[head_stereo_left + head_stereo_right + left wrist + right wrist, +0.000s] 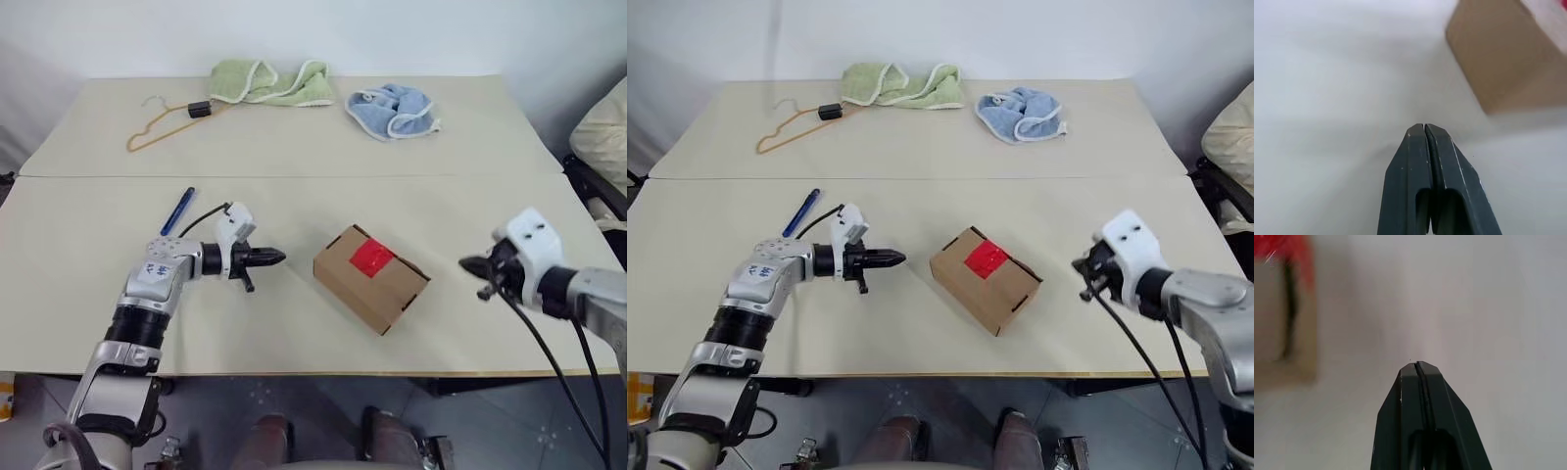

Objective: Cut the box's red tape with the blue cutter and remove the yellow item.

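cutter (178,211), slim, light and slippery at the box's (370,278) 10 o'clock, wants a mid-shaft pinch; both grippers' fingers are pressed together, empty.

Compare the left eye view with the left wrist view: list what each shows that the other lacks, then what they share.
Left eye view alone: the blue cutter lying on the table behind the left arm, an orange hanger, a green towel, a blue towel, and the right pincer, shut. Left wrist view alone: the left pincer's fingers seen up close, pressed together. Both: the left pincer, the box, its red tape.
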`<state>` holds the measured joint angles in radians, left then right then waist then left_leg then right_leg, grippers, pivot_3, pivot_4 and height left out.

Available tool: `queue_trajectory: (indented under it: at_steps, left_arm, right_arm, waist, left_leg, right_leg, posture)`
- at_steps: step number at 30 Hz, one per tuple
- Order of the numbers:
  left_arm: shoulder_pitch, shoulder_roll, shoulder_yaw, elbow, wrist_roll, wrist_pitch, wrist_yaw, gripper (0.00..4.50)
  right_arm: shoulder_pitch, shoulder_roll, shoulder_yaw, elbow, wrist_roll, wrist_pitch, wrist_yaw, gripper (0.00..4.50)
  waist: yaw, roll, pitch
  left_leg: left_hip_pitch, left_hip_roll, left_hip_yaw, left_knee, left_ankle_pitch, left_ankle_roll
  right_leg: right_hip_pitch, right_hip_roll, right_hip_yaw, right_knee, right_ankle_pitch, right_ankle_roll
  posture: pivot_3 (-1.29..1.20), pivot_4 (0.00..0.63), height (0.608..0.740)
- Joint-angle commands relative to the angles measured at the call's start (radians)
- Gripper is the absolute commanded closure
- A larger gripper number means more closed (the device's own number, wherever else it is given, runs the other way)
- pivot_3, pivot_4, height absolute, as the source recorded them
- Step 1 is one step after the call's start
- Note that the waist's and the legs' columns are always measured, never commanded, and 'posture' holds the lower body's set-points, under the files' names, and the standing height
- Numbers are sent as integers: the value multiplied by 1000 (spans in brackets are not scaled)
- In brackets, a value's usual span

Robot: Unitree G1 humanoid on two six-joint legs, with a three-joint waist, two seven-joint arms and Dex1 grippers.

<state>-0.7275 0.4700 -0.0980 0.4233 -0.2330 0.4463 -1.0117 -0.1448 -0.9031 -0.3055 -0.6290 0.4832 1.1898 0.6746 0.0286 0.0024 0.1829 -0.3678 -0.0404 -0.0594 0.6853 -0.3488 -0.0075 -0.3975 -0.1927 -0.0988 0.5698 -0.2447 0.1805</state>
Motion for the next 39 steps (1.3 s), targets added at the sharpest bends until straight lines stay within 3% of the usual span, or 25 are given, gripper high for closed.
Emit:
queue_trajectory:
  at_steps: [1,7,15,39]
  left_arm:
    - [-57,-57,-31,53,8,-68,-42,4470]
    - [-110,-110,-62,132,21,-108,-90,4470]
    - [-130,-128,-73,149,27,-110,-126,4470]
    - [-149,-204,-45,213,69,-189,-92,4470]
  right_arm:
    - [31,13,-62,-149,93,121,-5,4500]
    - [-12,126,-2,-199,146,196,-94,4500]
    - [-79,208,101,-155,130,152,-173,4500]
    - [-107,192,118,-137,129,140,-180,4500]
  waist:
    - [0,0,0]
    - [-7,0,0]
    - [-4,-1,0]
    - [-4,-1,0]
  left_leg:
    - [0,0,0,0,0,0]
    - [1,0,1,0,0,0]
    - [1,0,0,0,0,0]
    - [1,0,0,0,0,0]
  right_leg:
    - [0,0,0,0,0,0]
    - [0,0,1,1,0,0]
    - [0,0,1,1,0,0]
    - [0,0,1,2,0,0]
  posture:
    - [0,150,740]
    - [0,150,740]
    - [0,150,740]
    - [0,150,740]
